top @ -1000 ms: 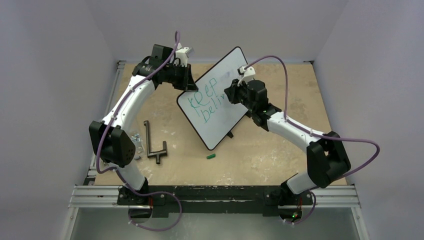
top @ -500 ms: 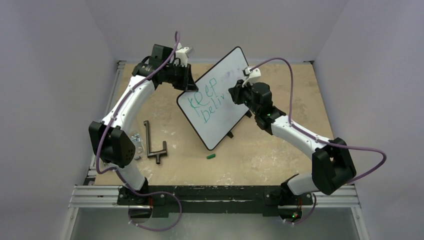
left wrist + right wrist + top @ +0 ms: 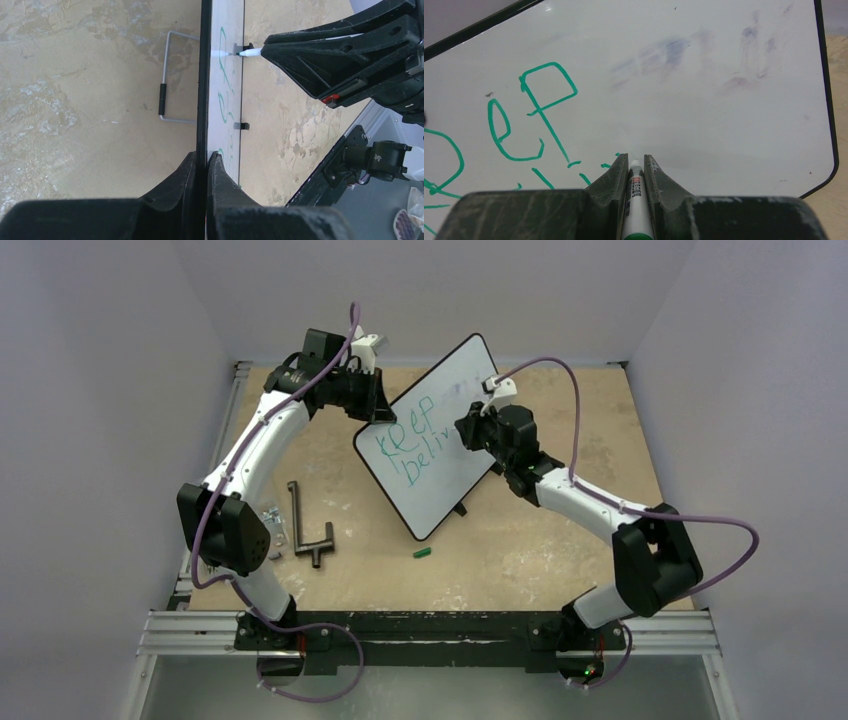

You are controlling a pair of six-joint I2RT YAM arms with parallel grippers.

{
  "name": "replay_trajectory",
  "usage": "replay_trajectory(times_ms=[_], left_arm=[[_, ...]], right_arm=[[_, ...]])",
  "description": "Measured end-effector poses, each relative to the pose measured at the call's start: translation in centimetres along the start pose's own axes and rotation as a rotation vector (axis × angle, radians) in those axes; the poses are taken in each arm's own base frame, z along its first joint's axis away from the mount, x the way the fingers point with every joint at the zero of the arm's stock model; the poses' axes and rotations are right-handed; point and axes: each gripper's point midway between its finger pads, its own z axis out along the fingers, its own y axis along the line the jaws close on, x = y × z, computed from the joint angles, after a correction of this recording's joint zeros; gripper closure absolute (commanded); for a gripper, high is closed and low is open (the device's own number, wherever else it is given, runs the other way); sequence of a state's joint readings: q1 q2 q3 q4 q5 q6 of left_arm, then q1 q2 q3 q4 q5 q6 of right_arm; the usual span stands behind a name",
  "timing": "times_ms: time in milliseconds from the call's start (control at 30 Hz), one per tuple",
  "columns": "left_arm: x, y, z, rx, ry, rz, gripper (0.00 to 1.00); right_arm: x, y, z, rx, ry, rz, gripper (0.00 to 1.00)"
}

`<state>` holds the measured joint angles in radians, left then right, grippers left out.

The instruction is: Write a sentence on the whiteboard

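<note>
We see the whiteboard (image 3: 445, 485) standing tilted on the table (image 3: 560, 530), its edge pinched in the closed left gripper (image 3: 202, 156). The green writing (image 3: 412, 435) on it reads "keep", with "beliv" below. The right gripper (image 3: 636, 159) is clamped around a marker (image 3: 636, 197), whose tip seems to touch the board, though we cannot be sure.

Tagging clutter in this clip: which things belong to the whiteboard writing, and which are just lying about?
In use: whiteboard, edge clamped in left gripper; green lettering; marker in right gripper.
Lying about: T-shaped tool; green cap; shiny item beside the tool.
</note>
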<state>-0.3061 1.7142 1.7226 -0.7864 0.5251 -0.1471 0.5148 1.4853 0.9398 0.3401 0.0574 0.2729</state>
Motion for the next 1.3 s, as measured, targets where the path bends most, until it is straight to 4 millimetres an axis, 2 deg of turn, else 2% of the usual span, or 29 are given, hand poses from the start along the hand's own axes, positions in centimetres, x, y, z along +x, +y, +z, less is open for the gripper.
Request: replay_trajectory(times_ms=[267, 400, 667, 1300], left_arm=[[0.0, 0.0, 0.0, 0.000, 0.000, 0.000, 1.00], [0.1, 0.1, 0.0, -0.006, 0.001, -0.002, 1.00], [0.1, 0.1, 0.0, -0.008, 0.001, -0.002, 1.00], [0.1, 0.2, 0.0, -0.009, 0.002, -0.003, 1.00]], right_arm=[[-0.3, -0.1, 0.3, 0.001, -0.018, 0.006, 1.00], [0.2, -0.6, 0.8, 0.016, -0.005, 0.007, 1.00], [-0.7, -1.1, 1.5, 0.038, -0.024, 0.009, 1.00], [-1.2, -0.2, 1.6, -0.014, -0.036, 0.010, 1.00]])
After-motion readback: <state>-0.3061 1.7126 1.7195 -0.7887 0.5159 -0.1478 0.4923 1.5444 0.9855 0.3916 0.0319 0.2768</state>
